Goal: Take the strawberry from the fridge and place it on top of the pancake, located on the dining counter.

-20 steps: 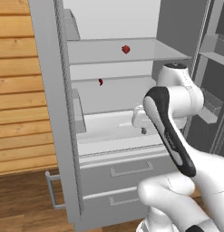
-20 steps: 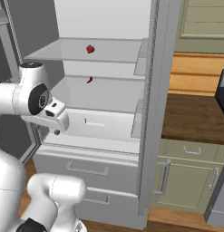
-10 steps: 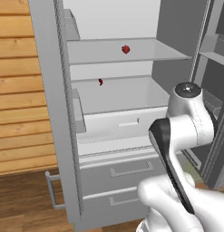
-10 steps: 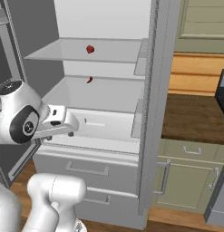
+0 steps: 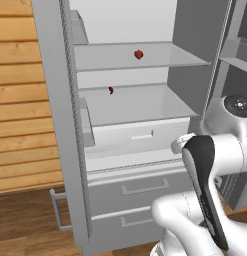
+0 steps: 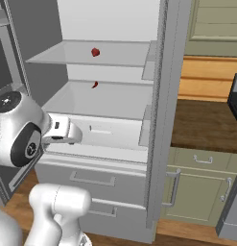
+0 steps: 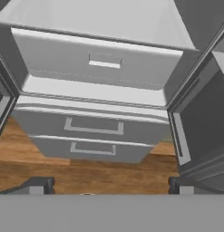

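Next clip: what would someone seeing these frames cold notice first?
The wide-open fridge, its white interior almost bare. On the upper glass shelf sits a small red strawberry, and a second small red thing, too small to name, lies on the shelf below. The white arm bulks in the foreground; in the hand view the claw is open, aimed at the two bottom drawers.

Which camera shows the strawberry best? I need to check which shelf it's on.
The left base view: the strawberry sits unobstructed on the fridge's upper shelf. The right base view shows it too, more obliquely; the hand view faces the drawers.
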